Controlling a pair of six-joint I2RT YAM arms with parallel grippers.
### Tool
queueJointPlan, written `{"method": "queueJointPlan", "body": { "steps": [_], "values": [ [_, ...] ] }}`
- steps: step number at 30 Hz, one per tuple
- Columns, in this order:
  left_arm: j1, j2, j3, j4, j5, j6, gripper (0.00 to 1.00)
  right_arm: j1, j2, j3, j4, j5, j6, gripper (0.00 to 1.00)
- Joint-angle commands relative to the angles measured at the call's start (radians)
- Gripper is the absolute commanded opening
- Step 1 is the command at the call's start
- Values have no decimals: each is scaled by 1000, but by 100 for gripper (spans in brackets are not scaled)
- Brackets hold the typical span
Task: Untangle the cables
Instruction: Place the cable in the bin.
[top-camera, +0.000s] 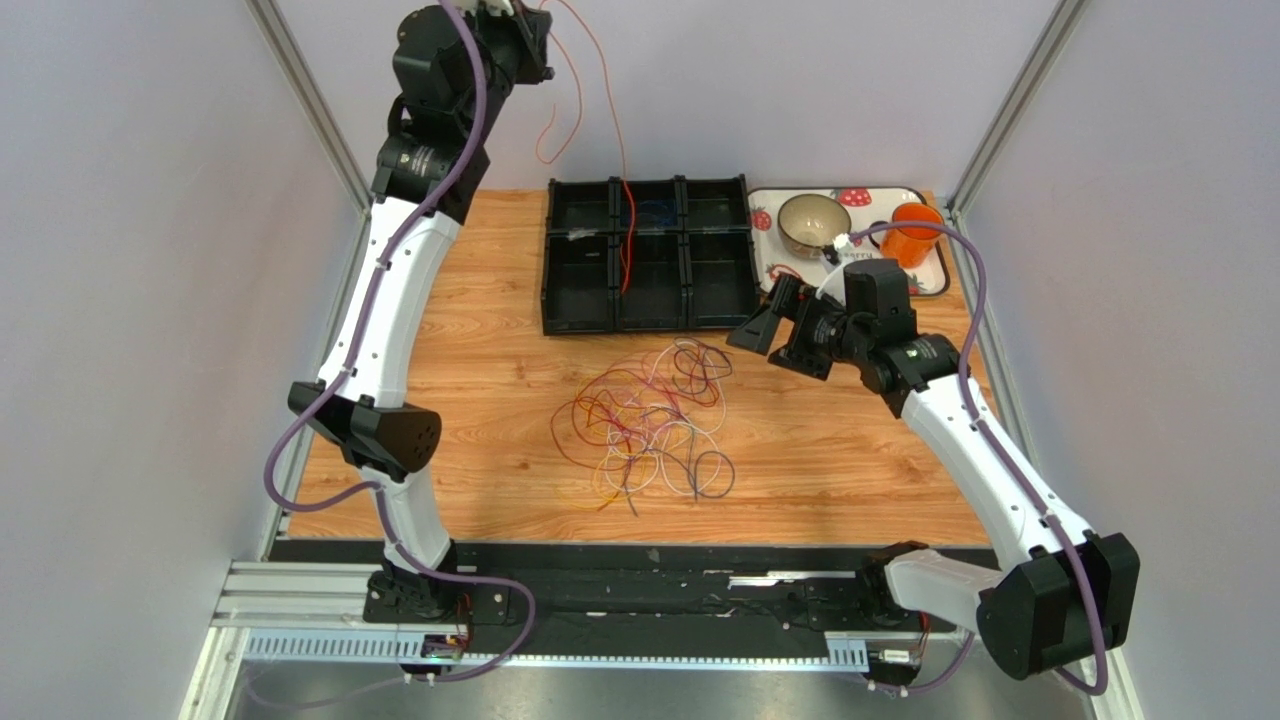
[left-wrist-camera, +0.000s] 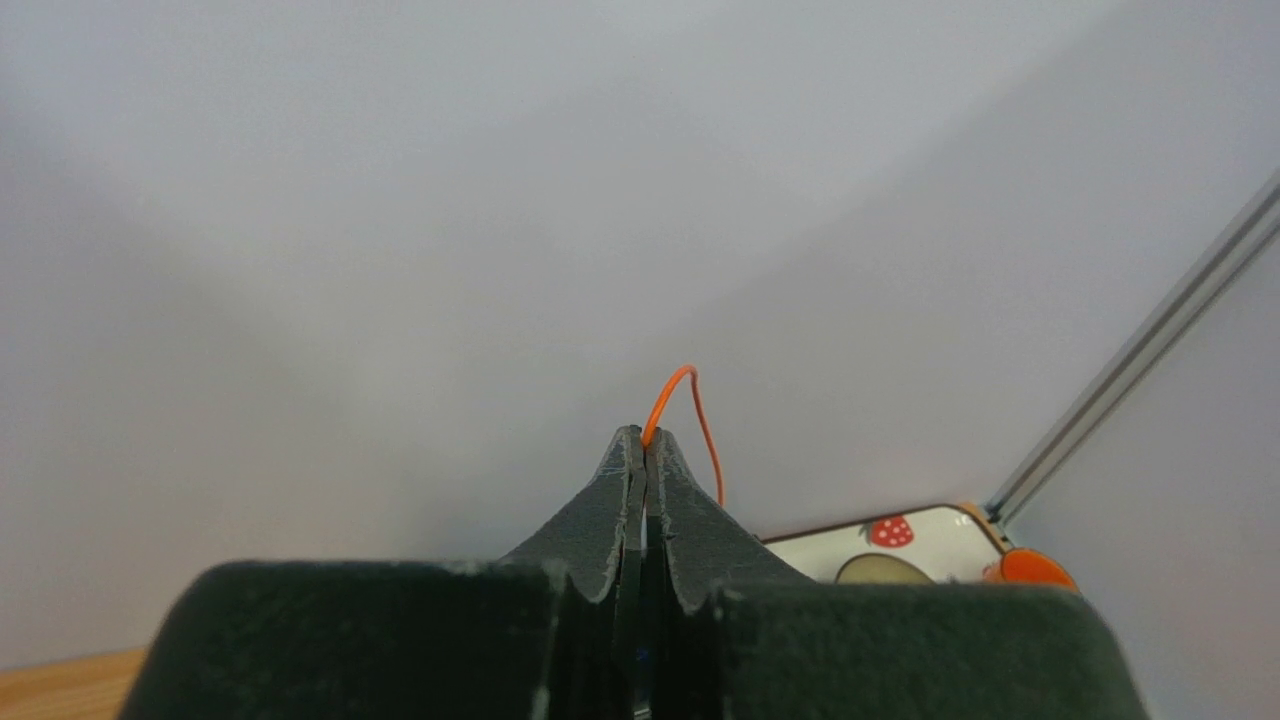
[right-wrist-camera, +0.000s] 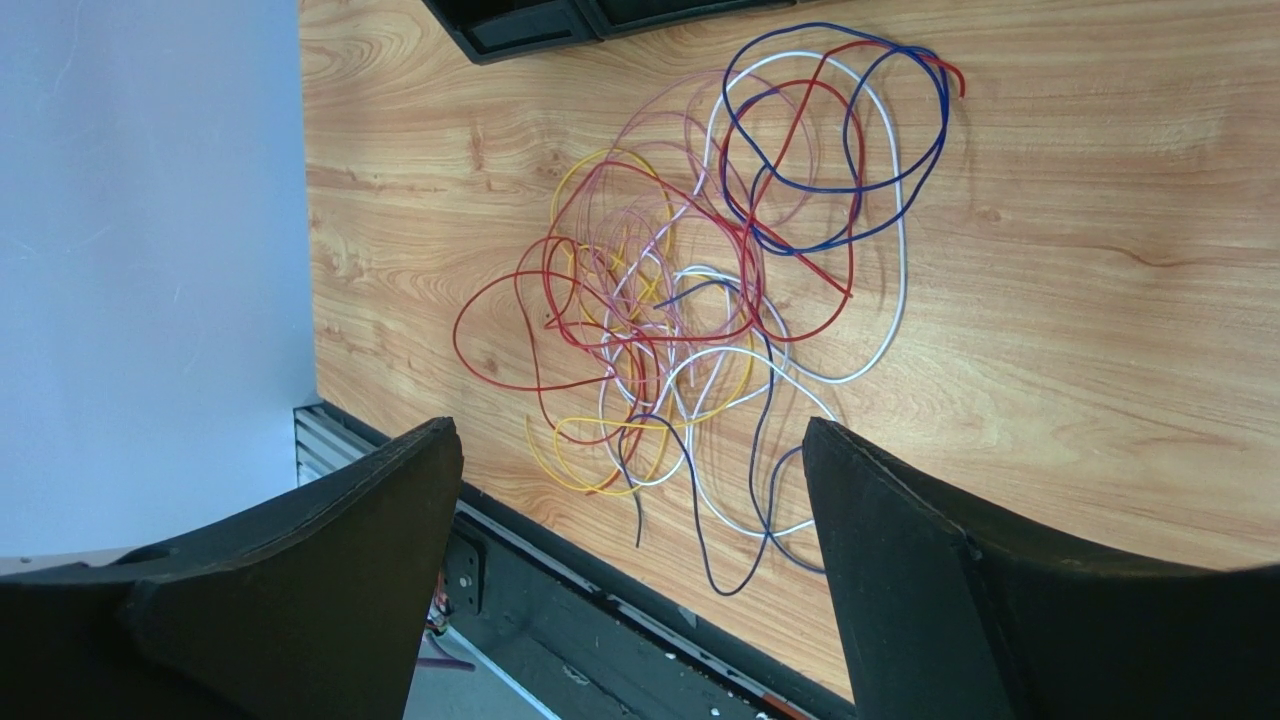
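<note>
Orange cable (left-wrist-camera: 685, 371) pinched in left claw (left-wrist-camera: 646, 450), right claw (right-wrist-camera: 628, 435) spread near tangled cables (right-wrist-camera: 706, 270)

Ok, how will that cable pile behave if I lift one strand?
Probably floppy: the orange cable hangs limp from the left end effector. It would likely drag neighbours along, since the pile has interlaced loops. The strands look thin, so probably light.

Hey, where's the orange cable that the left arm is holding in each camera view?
Top external: orange cable hangs from top centre down over the black tray.
Left wrist: centre, looping above the shut left gripper.
Right wrist: not in it.
Shared landmark: strawberry tray, top external and left wrist.
</note>
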Motion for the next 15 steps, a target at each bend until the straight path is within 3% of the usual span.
{"method": "queueJointPlan", "body": {
  "steps": [1,15],
  "values": [
    [6,17,-55,64,99,-88,0,3,7,3,33,4,-7,88],
    [-31,37,-269,153,133,-166,0,3,0,-13,32,7,-11,88]
  ]
}}
